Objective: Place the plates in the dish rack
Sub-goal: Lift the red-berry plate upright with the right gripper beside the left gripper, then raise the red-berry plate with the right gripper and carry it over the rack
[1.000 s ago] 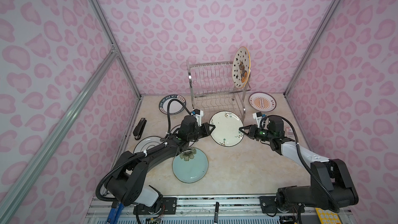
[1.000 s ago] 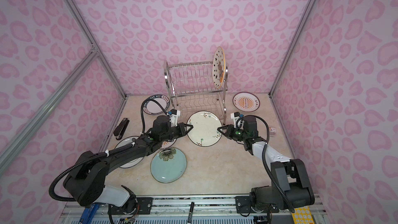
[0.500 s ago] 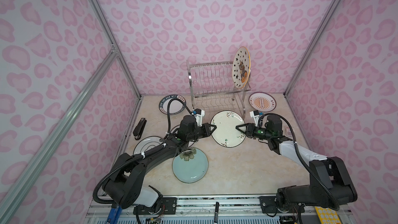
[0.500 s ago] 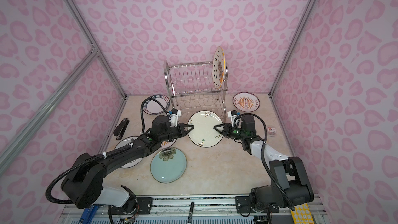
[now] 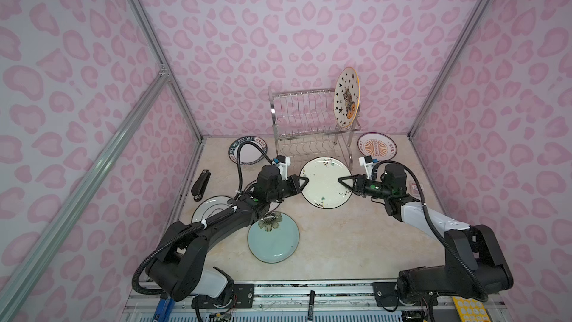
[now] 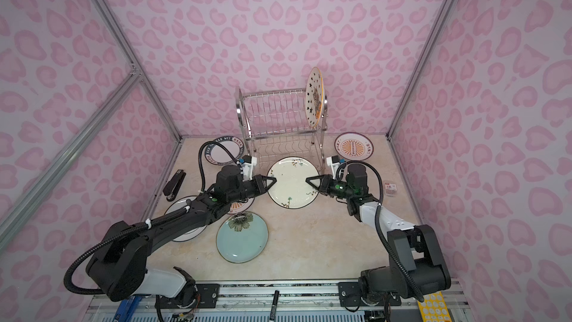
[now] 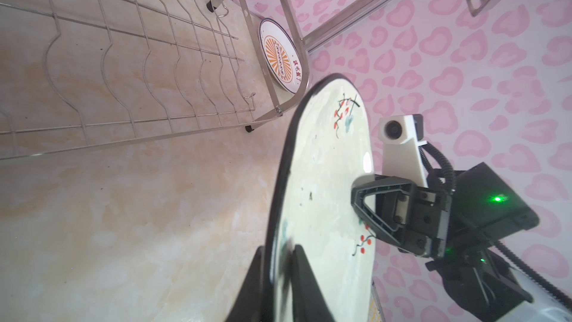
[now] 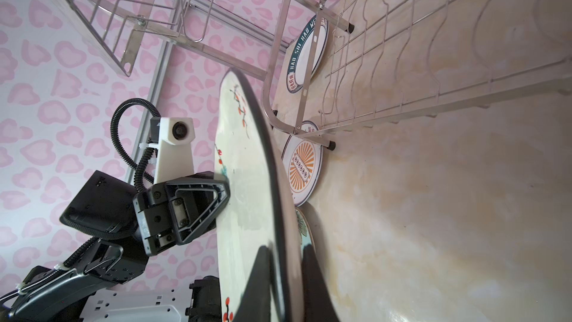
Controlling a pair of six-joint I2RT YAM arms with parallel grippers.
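One change | right pincer (image 5: 340, 180) newly clamps white floral plate (image 5: 324, 185) | left pincer (image 5: 305, 178) unclear

Floral plate (image 5: 324, 184) cream, dark-rimmed; teal plate (image 5: 274, 240) perhaps sunflower-printed.

Soft, even light, darker toward the corners of both top views.
Shadows on the table (image 5: 340, 243) were faint; a glare spot sat on the white floral plate (image 7: 325, 165); the left gripper (image 7: 280, 249), close to the lens, was blurred.
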